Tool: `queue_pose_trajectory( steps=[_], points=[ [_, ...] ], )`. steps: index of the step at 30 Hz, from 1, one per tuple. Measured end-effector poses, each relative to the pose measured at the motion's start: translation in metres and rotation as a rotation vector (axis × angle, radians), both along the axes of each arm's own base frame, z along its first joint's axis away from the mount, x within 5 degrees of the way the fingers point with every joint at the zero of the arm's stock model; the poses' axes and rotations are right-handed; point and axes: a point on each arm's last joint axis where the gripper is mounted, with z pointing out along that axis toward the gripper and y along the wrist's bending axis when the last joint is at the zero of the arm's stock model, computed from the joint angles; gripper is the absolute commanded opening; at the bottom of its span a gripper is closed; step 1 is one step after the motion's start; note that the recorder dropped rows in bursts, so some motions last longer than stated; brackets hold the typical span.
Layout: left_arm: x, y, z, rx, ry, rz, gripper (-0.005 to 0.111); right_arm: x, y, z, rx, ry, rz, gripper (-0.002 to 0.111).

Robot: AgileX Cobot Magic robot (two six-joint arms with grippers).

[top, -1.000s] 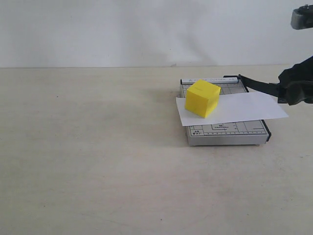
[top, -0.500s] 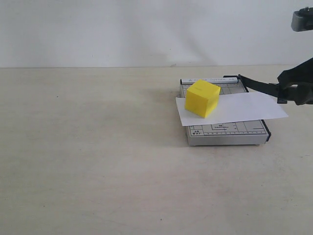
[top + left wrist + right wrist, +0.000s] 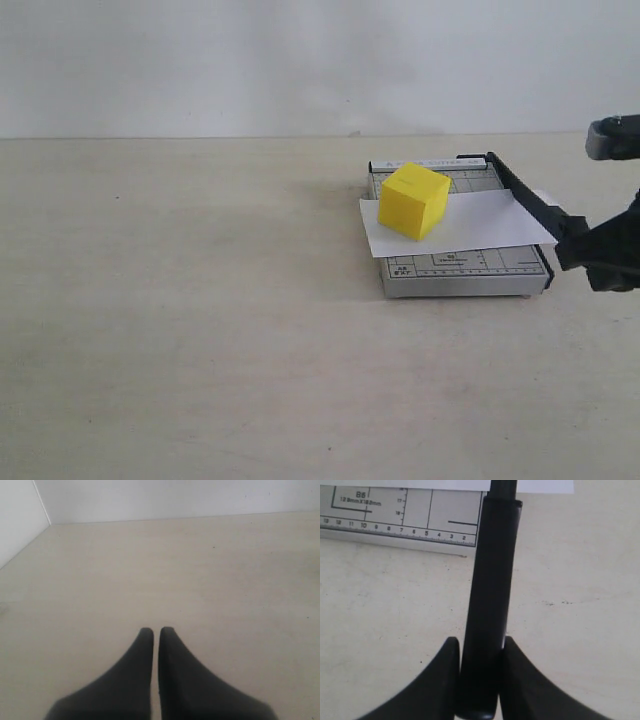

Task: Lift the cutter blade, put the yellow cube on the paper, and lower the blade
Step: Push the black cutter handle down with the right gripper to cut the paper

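While the right gripper (image 3: 578,248) clamps the thick handle end of the cutter blade (image 3: 522,198) at the right edge of the exterior view, the blade runs low along the right side of the grey cutter base (image 3: 470,275) and crosses the right end of the paper (image 3: 480,225). A sliver of paper shows beyond it. Cannot tell if the blade is fully down. The yellow cube (image 3: 413,200) sits on the left part of the paper, over the base's rear-left area, one corner turned toward the camera, well apart from the blade. The base rests on a pale tabletop (image 3: 200,300). Left wrist view: left gripper (image 3: 152,630) over plain tabletop, jaws closed tip to tip. Right wrist view: jaws pressed on both sides of the blade's rounded black handle, one finger (image 3: 445,675) on each side, gripping it. Past the handle are the base's printed ruler marks and grid, with the white paper edge above them.
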Motion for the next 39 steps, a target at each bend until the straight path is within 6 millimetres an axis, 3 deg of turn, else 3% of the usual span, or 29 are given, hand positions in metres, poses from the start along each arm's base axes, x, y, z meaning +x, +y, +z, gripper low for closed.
queue_pose_trajectory(
  steps=[7,16,39],
  points=[
    [0.000,0.000,0.000,0.000,0.000,0.000,0.004,-0.011,-0.001,-0.024,0.010,-0.039,-0.022,0.000],
    [0.000,0.000,0.000,0.000,0.000,0.000,0.004,-0.020,-0.003,-0.040,0.015,-0.079,-0.049,0.000],
    [0.000,0.000,0.000,0.000,0.000,0.000,0.004,-0.023,-0.004,-0.052,0.009,-0.083,-0.057,0.000]
  ],
)
